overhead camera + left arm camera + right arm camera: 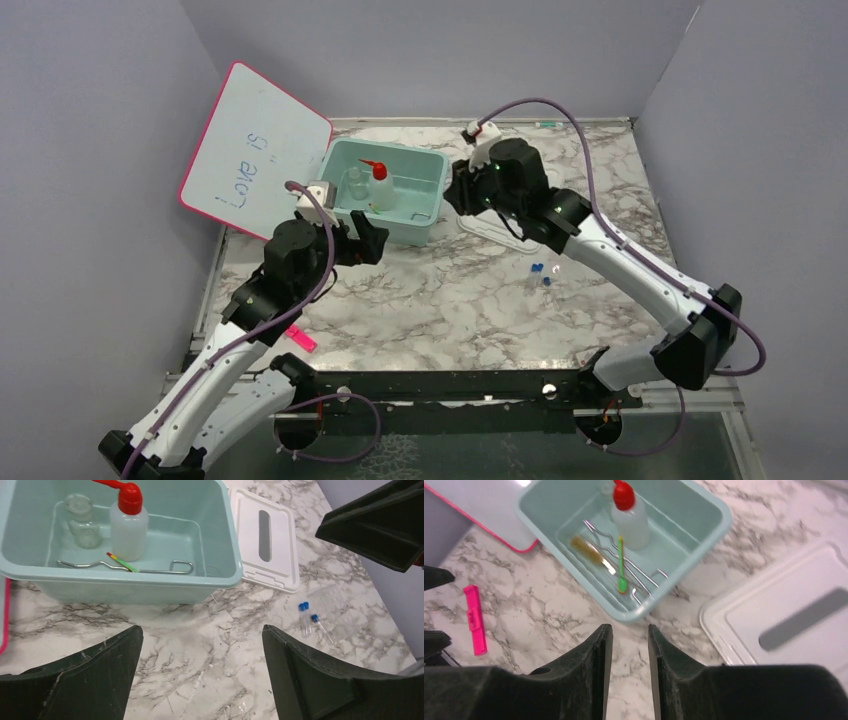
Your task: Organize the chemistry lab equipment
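Observation:
A teal bin (420,222) at the back holds the clear squeeze bottle with red nozzle (129,526), a small glass jar (82,527), the metal tongs (125,568) and a thin tool with a red end (121,562). In the right wrist view the bottle (629,517), tongs (644,575) and a brush (591,555) show inside it. Three blue-capped vials (305,617) lie on the table right of the bin (540,272). My left gripper (202,645) is open and empty in front of the bin. My right gripper (630,635) is narrowly open and empty at the bin's right corner.
A white lid (265,540) lies right of the bin, under the right arm. A clear plastic piece (335,607) lies by the vials. The pink-edged whiteboard (255,150) leans at the back left. A pink marker (474,620) lies near the left arm.

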Controlling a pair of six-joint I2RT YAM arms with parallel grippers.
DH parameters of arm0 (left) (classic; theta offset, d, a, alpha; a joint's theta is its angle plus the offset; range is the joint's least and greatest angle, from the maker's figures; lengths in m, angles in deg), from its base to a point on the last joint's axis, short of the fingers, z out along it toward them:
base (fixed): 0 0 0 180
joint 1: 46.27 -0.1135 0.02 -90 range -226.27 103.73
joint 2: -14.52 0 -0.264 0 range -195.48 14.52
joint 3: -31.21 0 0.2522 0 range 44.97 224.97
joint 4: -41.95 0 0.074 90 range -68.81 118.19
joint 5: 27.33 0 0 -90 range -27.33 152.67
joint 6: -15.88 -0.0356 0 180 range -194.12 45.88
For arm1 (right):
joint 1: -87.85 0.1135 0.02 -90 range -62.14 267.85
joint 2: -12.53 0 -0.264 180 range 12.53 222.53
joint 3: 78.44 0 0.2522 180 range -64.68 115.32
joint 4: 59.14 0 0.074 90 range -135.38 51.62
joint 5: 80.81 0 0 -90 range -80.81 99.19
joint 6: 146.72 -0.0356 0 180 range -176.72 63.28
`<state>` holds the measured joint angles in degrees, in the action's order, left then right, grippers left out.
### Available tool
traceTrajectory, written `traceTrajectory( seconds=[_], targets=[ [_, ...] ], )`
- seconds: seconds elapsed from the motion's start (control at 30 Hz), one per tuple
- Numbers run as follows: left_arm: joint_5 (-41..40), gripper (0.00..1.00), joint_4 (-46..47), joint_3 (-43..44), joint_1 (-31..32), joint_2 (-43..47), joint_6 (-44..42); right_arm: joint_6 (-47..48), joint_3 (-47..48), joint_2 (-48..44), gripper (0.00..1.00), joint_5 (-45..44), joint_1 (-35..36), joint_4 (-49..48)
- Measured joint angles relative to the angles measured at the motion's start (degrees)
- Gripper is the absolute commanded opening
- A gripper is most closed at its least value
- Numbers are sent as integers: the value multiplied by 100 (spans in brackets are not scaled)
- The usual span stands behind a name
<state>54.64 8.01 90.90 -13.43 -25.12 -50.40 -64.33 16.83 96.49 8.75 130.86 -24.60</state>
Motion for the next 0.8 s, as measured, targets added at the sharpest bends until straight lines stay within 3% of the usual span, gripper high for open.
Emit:
traceTrajectory(
  seconds=[0.2,0.43,0.6,0.7,0.77,0.8],
  targets=[
    [748,92,219,-33,0,-87,33,-1259,-1294,-1071,47,-1233,-28,789],
    [1381,91,501,-133,0,-275,83,-2872,-2828,-2225,48,-2304,-92,1727],
    [1770,89,680,-179,0,-466,166,-3574,-3506,-2396,49,-2719,-243,1976],
    [1882,88,796,-214,0,-562,240,-3773,-3713,-2221,38,-2811,-444,1974],
    [1963,87,911,-258,0,-664,295,-3790,-3842,-2065,21,-2802,-632,1886],
    [2006,87,966,-275,0,-721,321,-3775,-3917,-1982,17,-2789,-737,1823]
  ],
)
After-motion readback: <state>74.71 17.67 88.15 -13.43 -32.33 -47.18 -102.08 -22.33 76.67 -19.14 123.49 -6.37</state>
